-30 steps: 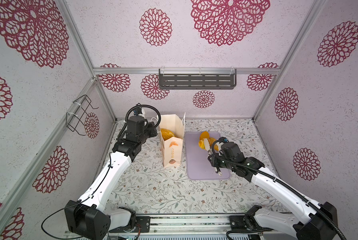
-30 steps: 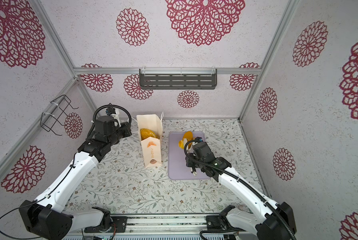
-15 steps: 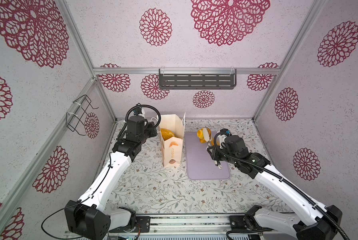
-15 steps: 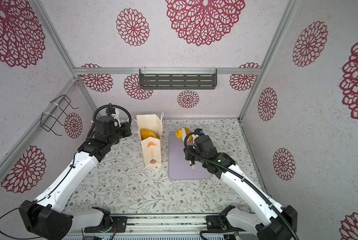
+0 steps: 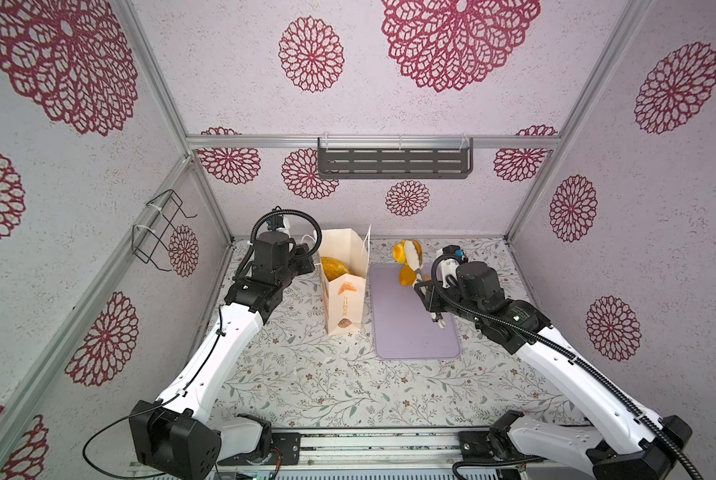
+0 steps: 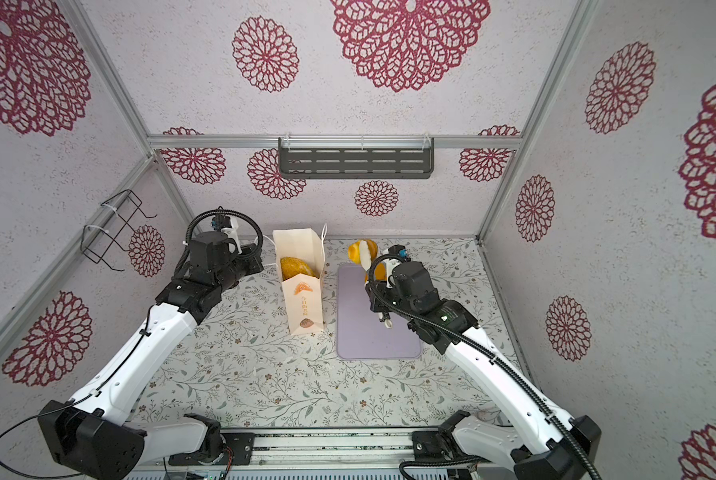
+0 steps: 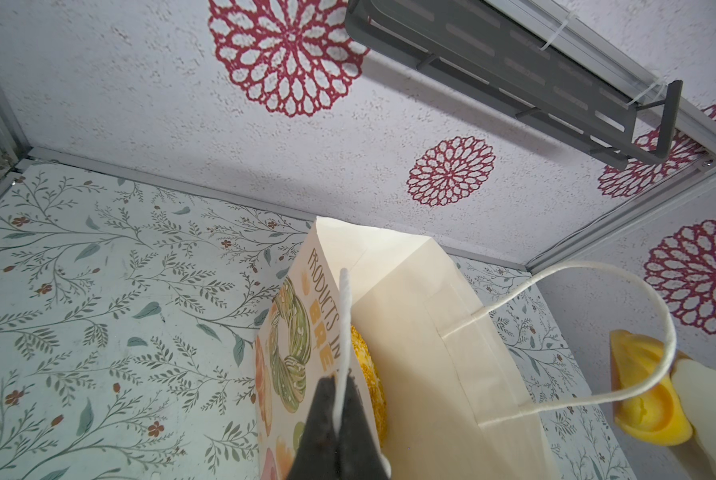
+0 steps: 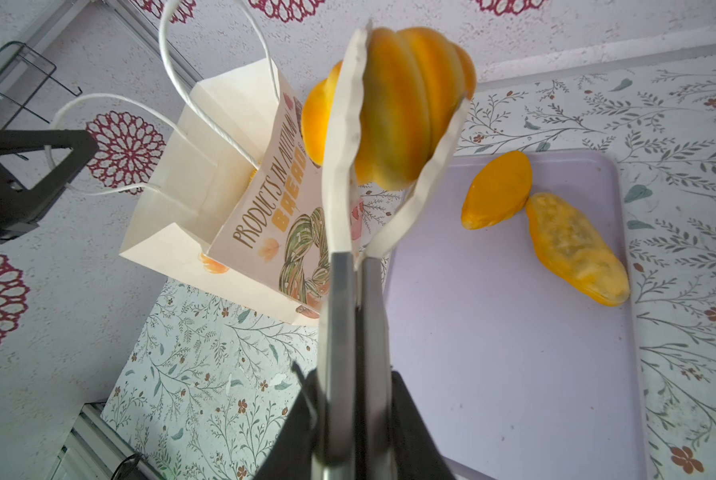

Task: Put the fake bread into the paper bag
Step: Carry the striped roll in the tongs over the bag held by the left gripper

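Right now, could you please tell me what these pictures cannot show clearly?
- Inside the paper bag: its walls hide all but one loaf in both top views.
- Left gripper: its own wrist hides its jaws in both top views.
- Breads on the lilac tray: right arm and tongs partly cover them in both top views.
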